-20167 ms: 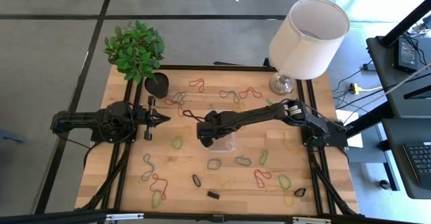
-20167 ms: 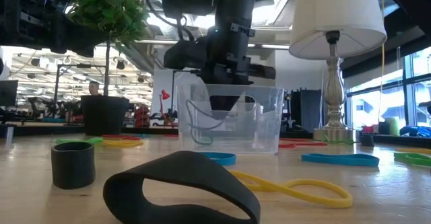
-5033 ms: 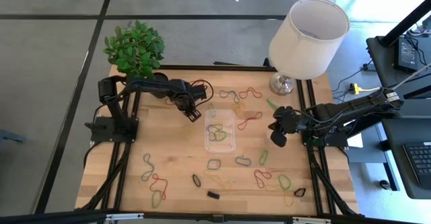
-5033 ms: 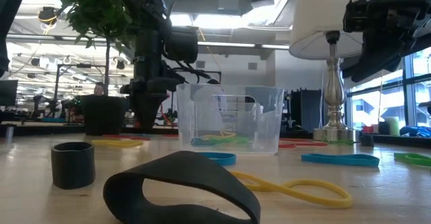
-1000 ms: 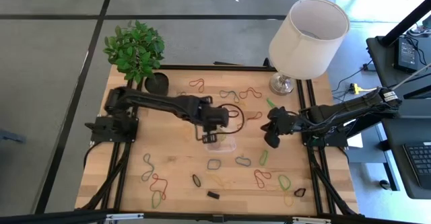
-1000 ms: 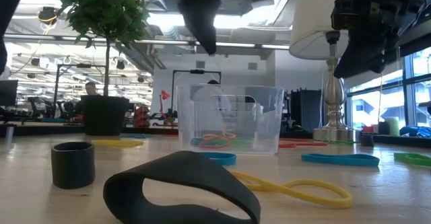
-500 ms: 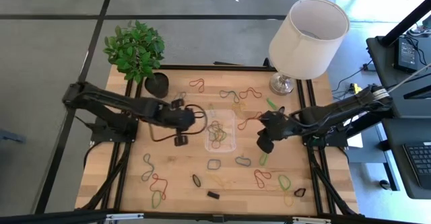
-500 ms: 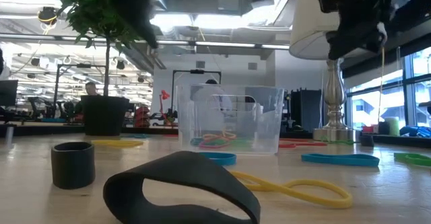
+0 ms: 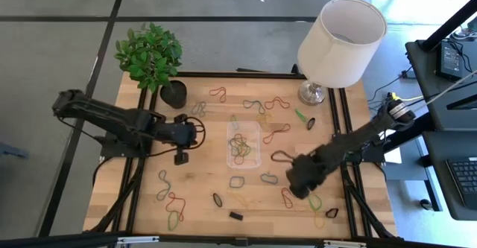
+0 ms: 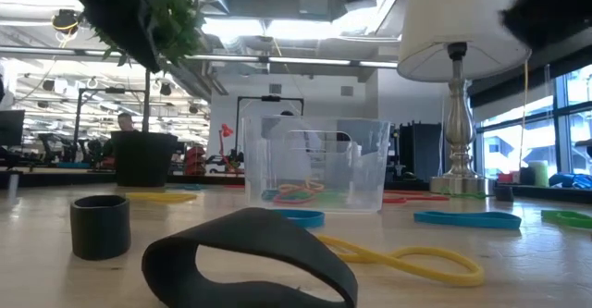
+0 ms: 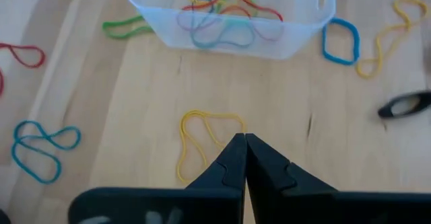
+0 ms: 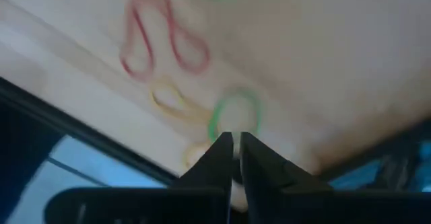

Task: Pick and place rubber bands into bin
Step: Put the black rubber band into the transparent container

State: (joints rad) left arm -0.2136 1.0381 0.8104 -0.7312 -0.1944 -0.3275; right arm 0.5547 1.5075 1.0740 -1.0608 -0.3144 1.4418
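- High view: the clear bin [image 9: 244,144] stands near the middle of the wooden bench [image 9: 201,196], with a tangle of rubber bands [image 9: 238,147] inside it.
- More loose bands lie scattered over the bench around it, among them a dark red one [image 9: 276,133] just beside the bin on the lamp's side.
- The left end effector [image 9: 195,133] hangs over the bench beside the bin, on the side of the potted plant [image 9: 151,56], apart from the bin wall.
- The right end effector [image 9: 299,182] is over the near right part of the bench, close to a red band [image 9: 288,196] and a green band [image 9: 314,201].
- A white-shaded lamp [image 9: 340,42] stands at the far right corner.
- Low view: the bin [image 10: 315,163] sits upright with coloured bands on its floor; a wide black band [image 10: 248,266] and a short black ring [image 10: 100,226] lie in front of it, a yellow band [image 10: 407,260] beside them. Neither end effector can be told clearly here.
- Left wrist view: the left end effector [image 11: 244,140] has its fingers pressed together with nothing between them, above a yellow band [image 11: 201,142]; the bin [image 11: 229,15] lies ahead, holding red, blue, yellow and green bands.
- Right wrist view: the right end effector [image 12: 234,140] shows its fingers nearly together with a thin gap, pinching nothing, over a green band [image 12: 234,115] and a red band [image 12: 160,39].
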